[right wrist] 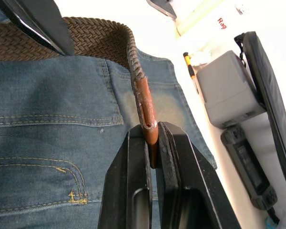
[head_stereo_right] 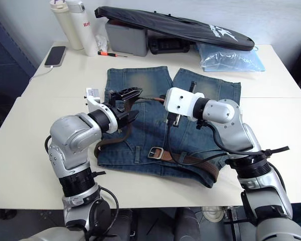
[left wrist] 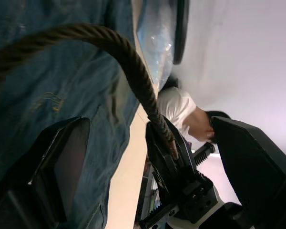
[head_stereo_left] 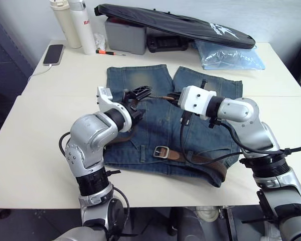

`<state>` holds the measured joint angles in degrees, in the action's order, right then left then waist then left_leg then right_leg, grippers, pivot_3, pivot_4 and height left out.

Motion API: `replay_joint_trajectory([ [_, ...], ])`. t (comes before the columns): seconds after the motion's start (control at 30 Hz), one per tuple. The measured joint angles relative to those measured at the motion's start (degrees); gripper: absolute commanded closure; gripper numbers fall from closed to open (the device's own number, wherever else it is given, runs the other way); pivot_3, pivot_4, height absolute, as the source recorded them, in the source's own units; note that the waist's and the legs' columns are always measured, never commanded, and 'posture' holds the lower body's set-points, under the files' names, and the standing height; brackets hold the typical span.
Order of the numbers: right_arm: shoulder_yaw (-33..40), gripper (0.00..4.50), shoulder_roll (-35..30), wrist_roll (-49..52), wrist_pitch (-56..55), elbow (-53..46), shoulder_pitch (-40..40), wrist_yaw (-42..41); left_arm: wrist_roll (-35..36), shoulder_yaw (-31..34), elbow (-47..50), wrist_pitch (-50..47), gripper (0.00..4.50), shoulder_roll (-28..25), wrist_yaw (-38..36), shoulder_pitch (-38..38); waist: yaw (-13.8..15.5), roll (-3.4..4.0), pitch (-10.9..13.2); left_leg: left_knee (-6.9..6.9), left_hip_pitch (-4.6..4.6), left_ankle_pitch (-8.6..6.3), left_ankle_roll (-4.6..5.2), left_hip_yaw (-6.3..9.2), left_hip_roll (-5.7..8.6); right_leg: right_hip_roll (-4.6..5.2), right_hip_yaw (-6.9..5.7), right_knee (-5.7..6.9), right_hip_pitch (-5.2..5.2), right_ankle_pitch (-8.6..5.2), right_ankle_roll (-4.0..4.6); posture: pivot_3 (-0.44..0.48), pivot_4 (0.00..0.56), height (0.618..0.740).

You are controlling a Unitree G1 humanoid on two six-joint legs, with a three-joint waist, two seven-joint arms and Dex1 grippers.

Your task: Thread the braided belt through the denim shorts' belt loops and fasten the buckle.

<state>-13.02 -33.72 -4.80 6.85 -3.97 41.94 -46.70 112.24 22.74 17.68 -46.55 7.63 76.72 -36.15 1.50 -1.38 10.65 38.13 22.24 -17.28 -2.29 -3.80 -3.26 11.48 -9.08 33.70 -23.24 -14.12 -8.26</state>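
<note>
The denim shorts point(head_stereo_left: 170, 135) lie flat on the white table point(head_stereo_left: 40, 150), waistband toward the robot and legs pointing away. The braided belt point(head_stereo_left: 200, 159) runs along the waistband, and its silver buckle point(head_stereo_left: 161, 151) rests on the denim near the middle of the waist. From the buckle the strap goes toward the robot's right, curls at the corner of the shorts, and another stretch of it rises off the fabric between the two arms.

The right claw point(right wrist: 151, 143) is clenched on the belt's smooth tan tip point(right wrist: 145, 107), pinched tight between its two black fingers (the right wrist view shows this plainly), with the brown weave arching away from the tip above the shorts' back pocket stitching point(right wrist: 62, 167). The left claw point(head_stereo_left: 135, 100) hovers over the upper middle of the shorts, just beside the right one, its fingers spread apart with the strap passing between them in the left wrist view; I cannot tell whether it touches either finger.

At the far edge of the table sit a long black bag point(head_stereo_left: 175, 22) propped on a grey box point(head_stereo_left: 125, 35), a clear plastic packet point(head_stereo_left: 231, 55), two white bottles point(head_stereo_left: 72, 22), an orange-and-black screwdriver point(head_stereo_left: 108, 51) and a phone point(head_stereo_left: 53, 53) on a charging lead.
</note>
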Motion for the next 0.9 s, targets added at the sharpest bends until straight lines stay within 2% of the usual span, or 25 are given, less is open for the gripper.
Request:
replay_joint_trajectory([
  [0.53,0.0,4.50,-2.1,-0.7,0.7,-7.0,-2.4,-1.2,0.0,3.7,-8.8,2.9,0.05,0.1,-0.8,-4.0,0.1,0.00,0.0,-0.06,0.01,-0.01,0.01,0.00,-0.02,-0.06,-0.02,-0.15,0.04,0.05,-0.01,0.000,0.150,0.740],
  [0.57,0.0,4.50,-2.1,-0.7,0.7,-7.3,-2.3,-1.2,0.0,3.7,-9.3,3.0,0.57,0.1,-0.8,-4.0,0.1,0.00,0.0,-0.06,0.01,-0.01,0.01,0.00,-0.02,-0.07,-0.02,-0.16,0.03,0.05,-0.01,0.000,0.150,0.740],
  [0.63,-0.1,4.50,-2.1,-0.8,0.9,-7.7,-2.1,-1.2,0.0,3.7,-9.8,3.3,1.19,0.0,-0.7,-4.0,0.1,0.00,0.0,-0.06,0.02,-0.01,0.01,0.00,-0.02,-0.07,-0.02,-0.17,0.03,0.05,-0.01,0.000,0.150,0.740],
  [0.83,-0.2,4.50,-2.1,-1.3,0.9,-8.2,-2.3,-1.3,0.1,3.6,-9.8,3.3,3.90,0.2,-1.5,-4.2,0.1,0.00,0.0,-0.06,0.03,-0.01,0.01,0.00,-0.02,-0.07,-0.03,-0.18,0.04,0.05,-0.01,0.000,0.150,0.740],
  [0.87,-0.2,4.50,-2.1,-1.3,0.9,-8.3,-2.5,-1.4,0.1,3.6,-9.8,3.4,4.29,0.2,-1.6,-4.2,0.1,0.00,0.0,-0.06,0.03,-0.01,0.01,0.00,-0.02,-0.07,-0.03,-0.18,0.04,0.05,-0.01,0.000,0.150,0.740],
  [0.9,-0.2,4.50,-2.1,-1.3,0.9,-8.5,-2.8,-1.4,0.2,3.6,-9.8,3.6,4.47,0.2,-1.7,-4.3,0.1,0.00,0.0,-0.06,0.03,-0.01,0.01,0.00,-0.02,-0.07,-0.03,-0.18,0.04,0.05,-0.01,0.000,0.150,0.740],
])
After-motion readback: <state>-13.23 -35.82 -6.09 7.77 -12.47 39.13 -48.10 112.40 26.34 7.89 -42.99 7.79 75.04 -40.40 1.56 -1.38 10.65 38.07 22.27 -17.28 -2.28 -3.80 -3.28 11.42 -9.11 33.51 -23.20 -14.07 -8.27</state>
